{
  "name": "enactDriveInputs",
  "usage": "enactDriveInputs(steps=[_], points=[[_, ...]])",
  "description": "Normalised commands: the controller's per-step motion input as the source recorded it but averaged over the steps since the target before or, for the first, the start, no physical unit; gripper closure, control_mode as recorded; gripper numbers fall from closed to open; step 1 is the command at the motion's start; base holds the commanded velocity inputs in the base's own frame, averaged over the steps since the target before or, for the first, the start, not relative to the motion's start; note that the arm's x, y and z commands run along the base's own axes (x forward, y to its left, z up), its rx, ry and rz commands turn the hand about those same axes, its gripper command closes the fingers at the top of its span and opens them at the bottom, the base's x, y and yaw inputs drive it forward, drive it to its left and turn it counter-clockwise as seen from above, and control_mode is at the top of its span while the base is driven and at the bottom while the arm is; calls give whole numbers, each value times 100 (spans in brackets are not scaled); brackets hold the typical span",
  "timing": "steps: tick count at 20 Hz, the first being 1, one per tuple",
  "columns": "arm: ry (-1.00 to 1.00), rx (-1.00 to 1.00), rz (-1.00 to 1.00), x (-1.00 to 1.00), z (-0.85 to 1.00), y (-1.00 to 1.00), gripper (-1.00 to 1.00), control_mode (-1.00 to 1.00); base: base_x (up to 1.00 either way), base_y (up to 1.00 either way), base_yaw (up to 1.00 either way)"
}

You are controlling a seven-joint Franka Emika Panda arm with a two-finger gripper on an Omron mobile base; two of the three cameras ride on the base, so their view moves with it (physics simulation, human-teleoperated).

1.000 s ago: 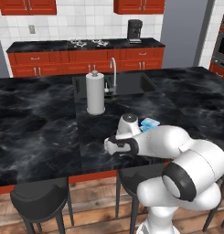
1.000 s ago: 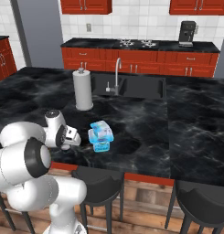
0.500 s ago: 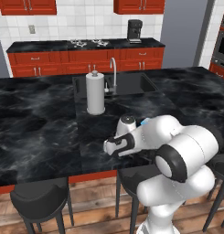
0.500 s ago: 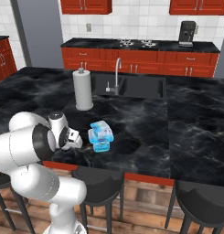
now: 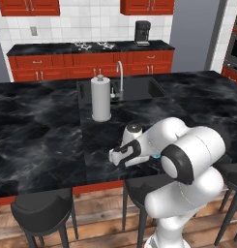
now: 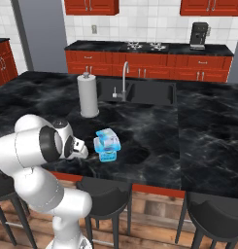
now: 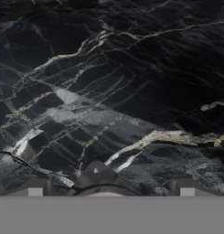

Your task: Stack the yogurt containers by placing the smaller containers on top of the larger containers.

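The light-blue yogurt containers stand together on the black marble counter, right of my hand. The larger container, with its white lid, appears to rest on top of the smaller container, whose blue base shows below it. In the left base view my arm hides them except for a blue sliver. My gripper hangs low over the counter a short way left of the stack, touching neither container. In the hand view my gripper is open, fingertips wide apart over bare marble.
A tall white paper-towel roll stands behind the containers, beside the sink and its faucet. Dark stools line the counter's near edge. A coffee machine sits on the far red-cabinet counter.
My elbow and forearm have swung up and closer to the cameras. The hand has barely shifted and stays open. The containers have not moved.
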Motion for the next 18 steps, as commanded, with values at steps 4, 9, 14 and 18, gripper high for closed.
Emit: enactDriveInputs(steps=[4,9,14,18], points=[[0,0,0,0,-3,0,100,-100,0,0,0],[0,0,0,0,0,0,100,-100,0,0,0],[0,0,0,0,1,0,100,-100,0,0,0],[-4,3,0,0,31,0,100,-100,0,0,0]])
